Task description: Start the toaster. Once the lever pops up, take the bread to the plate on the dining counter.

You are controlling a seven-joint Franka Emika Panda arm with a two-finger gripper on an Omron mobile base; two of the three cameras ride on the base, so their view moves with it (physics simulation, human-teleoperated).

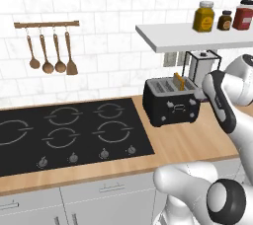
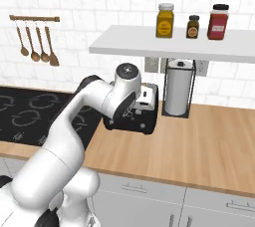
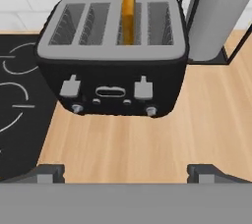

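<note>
A boxy black toaster with a grey slotted top stands on the wooden worktop, right of the hob. A golden-tan slice of bread stands upright, sticking out of the third slot from the left in the hand view. The two grey levers on the toaster's front sit level with each other. My gripper hovers in front of and slightly above the toaster's front. It is open and holds nothing. The plate and the dining counter are out of view.
A paper towel roll in a black wire holder stands just right of the toaster. A white shelf with three jars overhangs it. The black hob lies left. Utensils hang on the wall.
</note>
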